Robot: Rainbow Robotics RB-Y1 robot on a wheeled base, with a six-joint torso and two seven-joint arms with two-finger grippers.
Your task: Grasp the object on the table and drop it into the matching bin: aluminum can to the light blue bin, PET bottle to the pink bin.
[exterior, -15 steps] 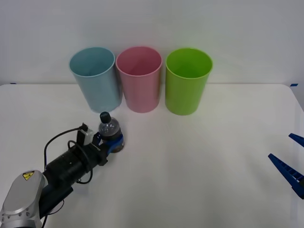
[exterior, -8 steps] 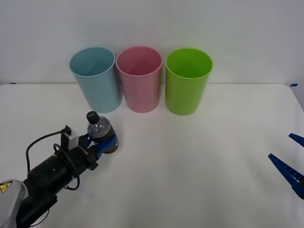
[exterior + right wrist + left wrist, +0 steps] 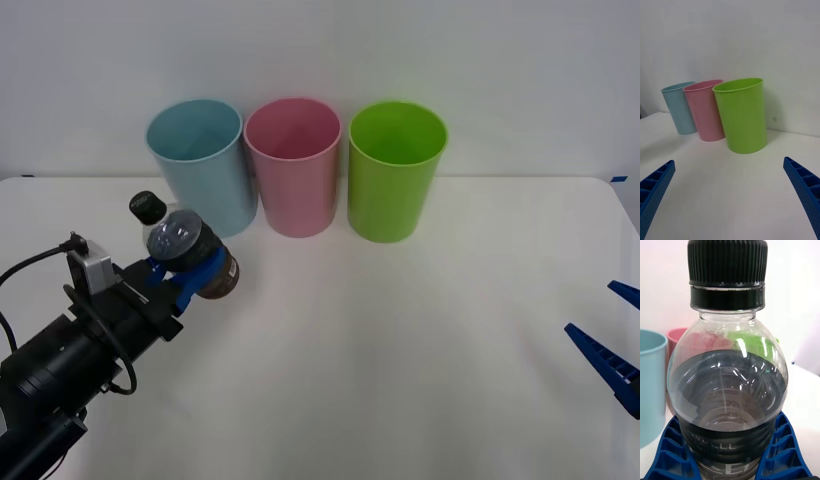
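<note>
Nearest in, the left gripper (image 3: 188, 272) has the PET bottle (image 3: 185, 252) clamped between its blue ribbed fingers (image 3: 666, 450), held clear above the table (image 3: 400, 350) on the robot's left side; the bottle's long axis leans, black cap tipped up and away toward the left, base toward the middle of the table; in the left wrist view the fingers hug the lower body on both sides, right over the dark label band.

What a look at it up close: clear plastic shoulders, black screw cap with a ribbed edge, a dark brown band round the belly with faint lettering low down; the bins' colours show through the clear top.

Now the relation that matters; the pink bin (image 3: 293, 165) stands beyond the bottle and off to its right, with the light blue bin (image 3: 200, 160) sitting closer, almost directly behind the cap; so by my read the carry must go up and across to the right, past the blue rim, before letting go over pink; the bottle looks lower than the bin mouths, so more height seems needed.

Far right, the right gripper (image 3: 612, 345) waits at the table's edge, fingers spread wide, well apart from everything; the lime green bin (image 3: 741, 112) is the one nearest it.
</note>
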